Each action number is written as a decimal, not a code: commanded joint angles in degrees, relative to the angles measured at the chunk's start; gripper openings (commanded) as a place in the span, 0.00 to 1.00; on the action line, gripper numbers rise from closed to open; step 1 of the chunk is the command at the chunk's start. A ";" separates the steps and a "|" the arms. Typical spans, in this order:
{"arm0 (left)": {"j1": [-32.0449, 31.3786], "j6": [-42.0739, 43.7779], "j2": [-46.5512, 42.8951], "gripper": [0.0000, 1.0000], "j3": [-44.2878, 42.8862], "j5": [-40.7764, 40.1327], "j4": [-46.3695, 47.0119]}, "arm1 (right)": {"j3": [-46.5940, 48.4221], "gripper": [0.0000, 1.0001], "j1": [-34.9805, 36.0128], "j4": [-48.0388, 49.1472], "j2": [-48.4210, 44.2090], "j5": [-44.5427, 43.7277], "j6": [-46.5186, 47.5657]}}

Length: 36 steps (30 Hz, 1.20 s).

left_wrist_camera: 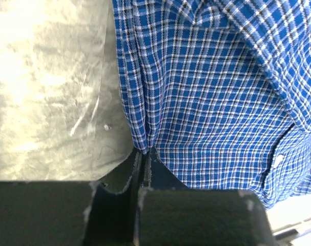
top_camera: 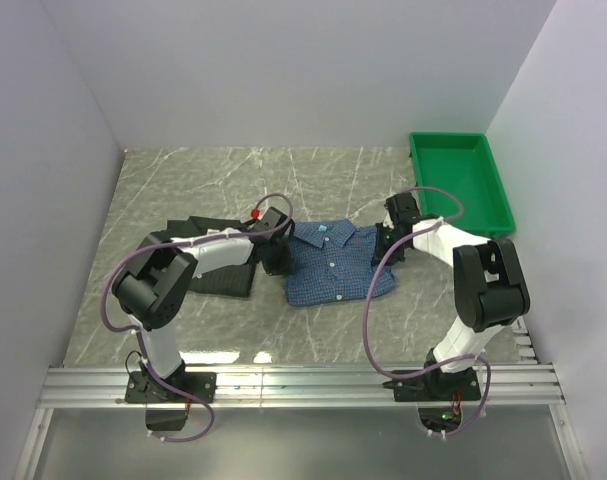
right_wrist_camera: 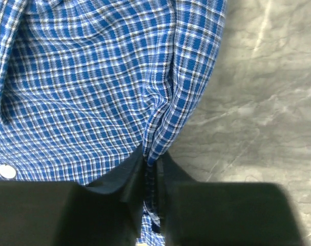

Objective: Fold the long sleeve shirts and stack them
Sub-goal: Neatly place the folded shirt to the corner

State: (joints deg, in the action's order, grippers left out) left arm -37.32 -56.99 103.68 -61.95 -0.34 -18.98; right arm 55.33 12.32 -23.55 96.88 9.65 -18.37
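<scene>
- Top external view: a dark shirt (top_camera: 228, 282) lies folded on the left part of the table (top_camera: 183, 180), partly under the left arm.
- Just right of it, the left gripper (top_camera: 279, 266) is down at the left edge of the blue shirt (top_camera: 333, 270).
- The blue shirt lies near the middle of the table, collar toward the far side and button front facing up. Its left edge is just beside the dark shirt.
- The right gripper (top_camera: 386, 246) sits at the blue shirt's right edge.
- A green tray (top_camera: 495, 190) stands in the far right corner, well apart from both shirts.
- Left wrist view: the gripper's fingers are pressed together on a raised fold of blue check cloth, with bare table to the left.
- Right wrist view: this gripper too is clamped on a pinched ridge of the blue shirt's edge. A white button (right_wrist_camera: 6, 170) shows at lower left, and bare table lies to the right.
</scene>
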 commanded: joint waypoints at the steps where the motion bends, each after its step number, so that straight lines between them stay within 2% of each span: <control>1: -0.12 5.83 0.83 0.00 -2.03 -4.14 -2.02 | -0.92 0.11 1.04 -0.09 -3.53 2.30 0.00; 4: -0.12 9.08 -1.63 0.01 -3.70 -6.15 -2.90 | -1.36 0.00 1.66 0.17 -7.39 2.65 -0.96; 8: 0.23 13.30 -4.53 0.00 -9.04 -11.16 -8.24 | -0.84 0.00 3.06 0.00 -12.67 2.66 -3.07; 15: 1.37 18.75 -9.98 0.01 -15.30 -16.27 -13.26 | 4.16 0.00 10.00 -1.50 -19.44 0.02 -8.42; 19: 5.75 22.27 -12.97 0.01 -17.41 -17.06 -17.21 | 7.50 0.00 14.74 -0.10 -20.50 0.02 -12.56; 25: 14.18 27.11 -18.42 0.01 -17.77 -23.64 -22.41 | 15.06 0.00 20.37 4.21 -14.89 2.13 -18.71; 30: 22.62 31.49 -23.78 0.00 -11.36 -26.37 -19.61 | 21.03 0.00 28.37 7.99 -8.31 0.20 -22.75; 36: 29.84 32.73 -24.75 0.00 -6.70 -28.93 -16.45 | 26.48 0.00 35.75 10.98 0.13 -3.15 -24.87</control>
State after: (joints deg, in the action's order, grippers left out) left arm -10.26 -26.96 80.20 -70.81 -24.08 -38.59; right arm 77.78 45.56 -15.20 94.32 8.54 -40.84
